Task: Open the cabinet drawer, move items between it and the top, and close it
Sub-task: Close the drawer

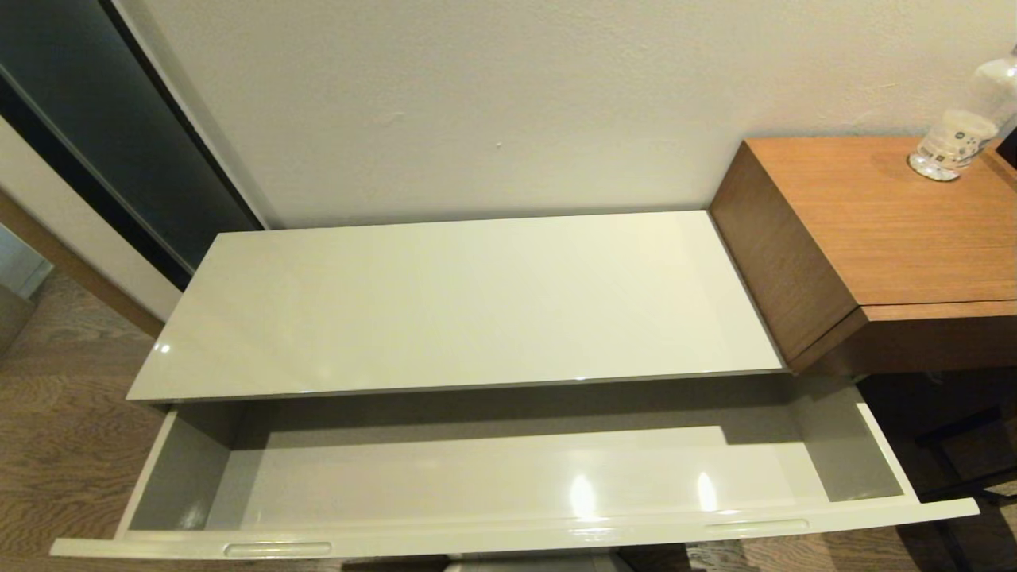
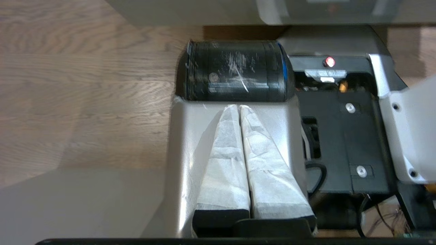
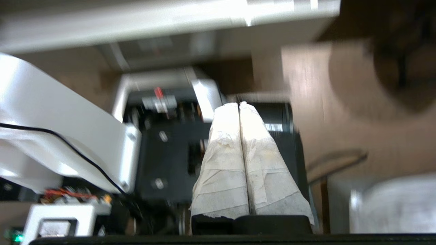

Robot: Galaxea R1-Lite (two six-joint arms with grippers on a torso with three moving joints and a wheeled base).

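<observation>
Against the wall: the long low glossy cream-white cabinet (image 1: pixel 461 318) stands before you, and the head view looks down on it.
Top: your cabinet's large flat glossy cream-white top panel (image 1: pixel 461 298) runs from the dark doorway side on your left to the wooden desk on your right.
Drawer: the very wide shallow glossy cream drawer (image 1: pixel 508 481) with pale grey walls is pulled out toward you, below the front edge of the top. Its floor is shiny and shows light reflections.
Drawer front: two narrow oblong cut-outs sit in the front rim, one toward your left (image 1: pixel 277 549) and one toward your right (image 1: pixel 756 526).
Desk: a taller brown wood-grain desk (image 1: pixel 898 230) stands just beside the cabinet on your right, its side touching the end of the top.
Bottle: a clear plastic bottle (image 1: pixel 965 127) stands on the desk near the wall, at the far right edge of the head view.
Floor: grey-brown wood-plank flooring (image 1: pixel 56 413) lies to your left of the cabinet.
Left gripper: your left gripper (image 2: pixel 239 109) points down at the robot's own grey and black base, low and away from the drawer. Its two fingers (image 2: pixel 226 160), wrapped in white cloth, are pressed together with nothing between them.
Right gripper: your right gripper (image 3: pixel 239 105) likewise hangs over the robot's base. Its cloth-wrapped fingers (image 3: pixel 223 160) are closed tip to tip and hold nothing.
Head view: neither arm shows there.
</observation>
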